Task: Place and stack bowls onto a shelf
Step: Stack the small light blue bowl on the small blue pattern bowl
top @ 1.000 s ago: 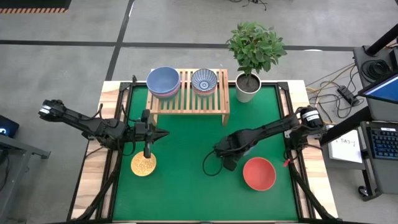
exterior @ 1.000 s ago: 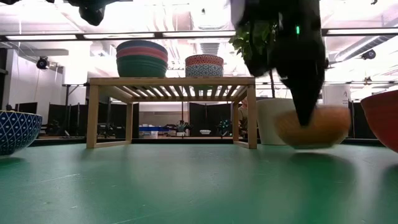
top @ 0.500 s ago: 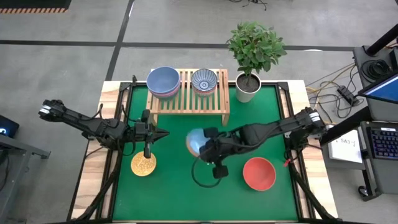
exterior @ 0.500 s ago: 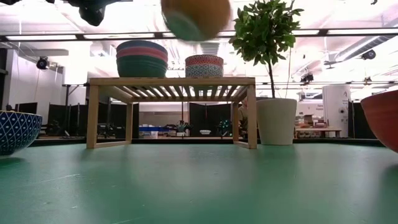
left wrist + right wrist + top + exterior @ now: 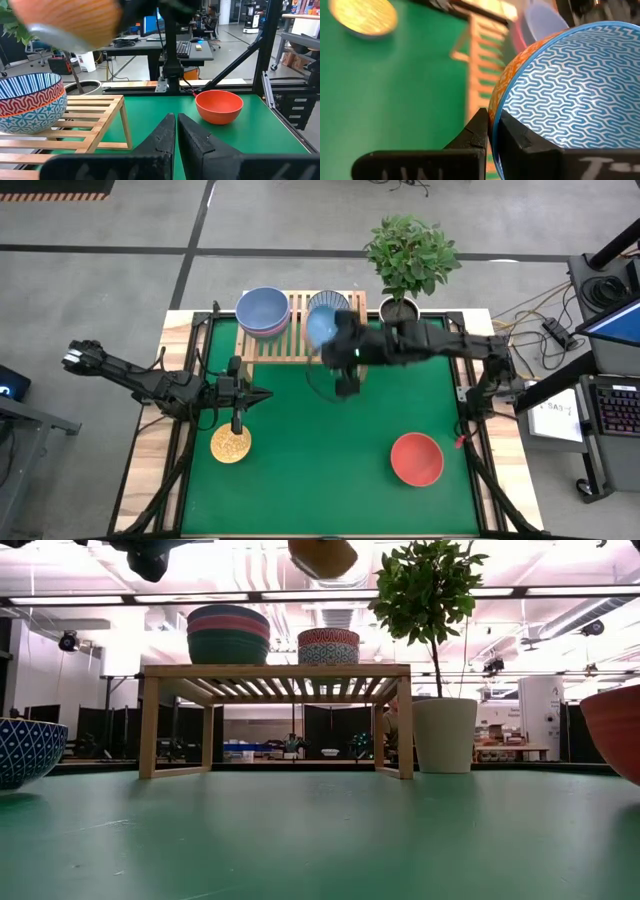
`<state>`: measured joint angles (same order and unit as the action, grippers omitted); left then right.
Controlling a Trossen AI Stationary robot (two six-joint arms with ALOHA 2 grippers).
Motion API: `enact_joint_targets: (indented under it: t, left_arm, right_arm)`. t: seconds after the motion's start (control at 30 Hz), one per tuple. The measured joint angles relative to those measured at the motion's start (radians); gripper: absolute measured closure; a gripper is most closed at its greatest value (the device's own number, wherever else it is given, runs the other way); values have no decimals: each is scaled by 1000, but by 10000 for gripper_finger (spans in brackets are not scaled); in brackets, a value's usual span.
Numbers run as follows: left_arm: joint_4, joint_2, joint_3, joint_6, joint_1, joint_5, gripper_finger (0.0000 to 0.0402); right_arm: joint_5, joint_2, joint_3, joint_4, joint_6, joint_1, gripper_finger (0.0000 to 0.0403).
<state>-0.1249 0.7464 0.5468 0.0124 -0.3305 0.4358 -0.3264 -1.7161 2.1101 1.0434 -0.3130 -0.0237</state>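
Shelf (image 5: 302, 338) from above carries a stack of large bowls (image 5: 263, 311) and a patterned bowl (image 5: 334, 306); the right gripper (image 5: 335, 345) holds an orange bowl (image 5: 320, 327) above it. Left gripper (image 5: 262, 395) waits near the yellow bowl (image 5: 230, 444); a red bowl (image 5: 416, 458) sits apart.

Low: the orange bowl hangs high.

Left wrist: fingers (image 5: 165, 135) pressed together.

Right wrist: fingers (image 5: 479, 131) pinch the rim.

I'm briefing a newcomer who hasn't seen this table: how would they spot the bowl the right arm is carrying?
Start at the wooden shelf at the table's far edge, beside the potted plant. Just above its right half, the right gripper holds an orange bowl by its rim. It is the only bowl in the air, orange outside with a blue-and-white wave pattern inside, unlike the patterned bowl resting on the shelf.
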Motion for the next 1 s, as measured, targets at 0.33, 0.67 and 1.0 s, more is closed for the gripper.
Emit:
enact_joint_targets:
  t: [0.33, 0.67, 1.0]
  left_arm:
    - [0, 0, 0, 0, 0, 0, 402]
    - [2, 0, 0, 0, 0, 0, 402]
    - [15, 0, 0, 0, 0, -1, 402]
  right_arm:
    - [117, -7, 2, 41, -50, 232, 390]
    - [147, -82, 2, 45, -122, 307, 390]
    - [143, -107, 2, 45, -136, 311, 390]
